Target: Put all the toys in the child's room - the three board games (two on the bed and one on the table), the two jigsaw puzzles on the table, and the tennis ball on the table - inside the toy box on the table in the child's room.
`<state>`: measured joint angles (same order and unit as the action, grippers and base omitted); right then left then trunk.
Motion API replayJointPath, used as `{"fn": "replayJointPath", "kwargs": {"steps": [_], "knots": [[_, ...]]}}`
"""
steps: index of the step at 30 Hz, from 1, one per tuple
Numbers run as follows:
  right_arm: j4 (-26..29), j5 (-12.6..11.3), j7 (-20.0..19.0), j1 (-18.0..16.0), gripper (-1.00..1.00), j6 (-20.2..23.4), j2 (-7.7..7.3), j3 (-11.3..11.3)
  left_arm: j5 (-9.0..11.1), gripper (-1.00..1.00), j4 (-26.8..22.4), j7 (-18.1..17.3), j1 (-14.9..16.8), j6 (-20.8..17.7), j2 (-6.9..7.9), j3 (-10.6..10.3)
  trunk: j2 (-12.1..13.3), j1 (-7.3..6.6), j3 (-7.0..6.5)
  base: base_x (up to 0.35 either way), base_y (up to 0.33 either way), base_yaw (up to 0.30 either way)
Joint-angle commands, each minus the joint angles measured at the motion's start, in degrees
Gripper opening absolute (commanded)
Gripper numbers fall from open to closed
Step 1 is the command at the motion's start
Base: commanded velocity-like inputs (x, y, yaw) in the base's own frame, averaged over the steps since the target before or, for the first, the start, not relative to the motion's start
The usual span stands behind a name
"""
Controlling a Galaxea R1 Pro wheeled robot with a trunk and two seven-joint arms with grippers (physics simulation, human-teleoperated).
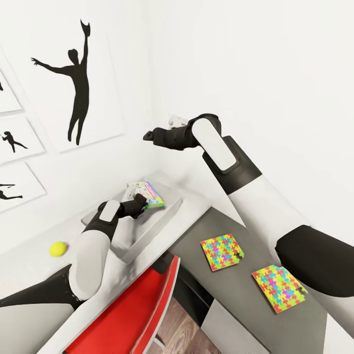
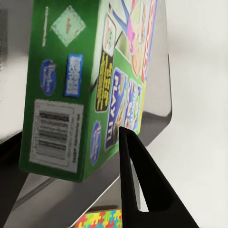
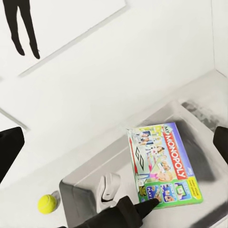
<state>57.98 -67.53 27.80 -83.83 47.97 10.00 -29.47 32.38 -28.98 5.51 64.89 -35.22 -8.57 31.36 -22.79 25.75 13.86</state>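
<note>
Our left gripper (image 1: 142,202) grasps the white-and-green board game (image 1: 146,195) over the grey toy box (image 1: 164,216) on the table (image 1: 29,268). Our right gripper (image 1: 147,136) hovers above, its fingers spread. Tennis ball (image 1: 58,249) nearby.

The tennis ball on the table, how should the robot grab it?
Probably from straight above, fingers closing across the middle of the tennis ball. It is round, so any side grips alike, and it sits alone on the table beside the toy box, leaving room for fingers either side.
</note>
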Motion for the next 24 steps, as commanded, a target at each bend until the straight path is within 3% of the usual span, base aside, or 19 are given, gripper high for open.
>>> {"fn": "replayJointPath", "kwargs": {"steps": [1,6,12,24], "knots": [[0.0,-0.6,0.6,-0.1,1.00,0.0,0.00,0.0,0.7,-1.00,-0.1,0.6,0.1,-0.3,-0.09,0.3,-0.1,0.03,0.21,0.000,0.000,0.000],[0.0,-0.6,0.6,-0.1,1.00,0.0,0.00,0.0,0.7,-1.00,-0.1,0.6,0.1,-0.1,-0.42,0.3,-0.1,0.03,0.67,0.000,0.000,0.000],[0.0,-0.6,0.6,-0.1,1.00,0.0,0.00,0.0,0.8,-1.00,0.3,0.2,0.1,3.3,-0.73,0.3,-0.1,0.03,1.21,0.000,0.000,0.000],[0.0,-0.6,0.6,-0.1,1.00,0.0,0.00,0.0,0.8,-1.00,0.4,0.0,0.1,3.7,-1.14,0.3,-0.1,0.03,2.30,0.000,0.000,0.000]]}}
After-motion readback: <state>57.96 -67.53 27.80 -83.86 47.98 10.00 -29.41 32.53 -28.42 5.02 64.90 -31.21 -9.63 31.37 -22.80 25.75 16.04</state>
